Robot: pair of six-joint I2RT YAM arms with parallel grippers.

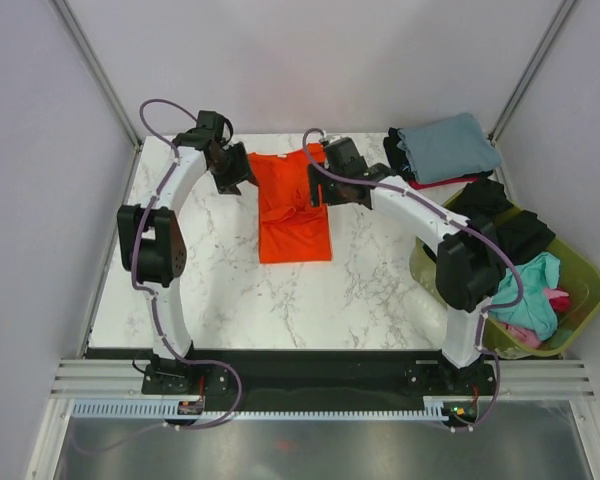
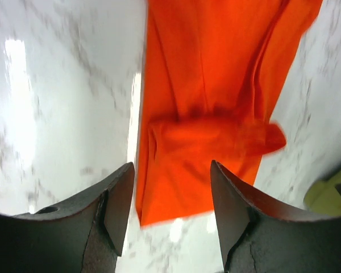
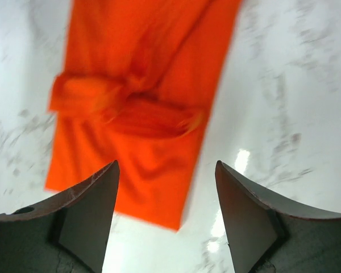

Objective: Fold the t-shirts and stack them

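tabletop: the white marble tabletop (image 1: 280, 300) stretches away from my bases and carries both the work piece and the finished pile.
basket: the olive-green basket (image 1: 585, 290) sits off the right edge beside my right arm. a black shirt (image 1: 510, 220), a teal shirt (image 1: 530, 290) and a pink shirt (image 1: 525, 335) are heaped in it unfolded, within reach and, i judge, waiting their turn.
orange shirt: the orange shirt (image 1: 292, 215) lies flat between my arms, in the farther half of the tabletop. its sides are turned in, so it is a long strip running away from me, with a bunched band of cloth across its middle.
left claw: my left claw (image 2: 170, 170) hovers above the strip's far left corner, jaws partly open and gripping nothing. the shirt's edge shows between the fingers.
right claw: my right claw (image 3: 166, 165) mirrors it over the far right corner, spread wider and empty.
why paired: with both claws at the same end, i judge that i can pinch the two corners together and bring that end toward the near hem evenly.
folded stack: the folded stack (image 1: 450, 145) rests at the far right corner, grey-blue on top, red and black beneath. it sits apart from the folding spot and is likely where the orange shirt goes next.
risk: the bunched band could slip loose when lifted.
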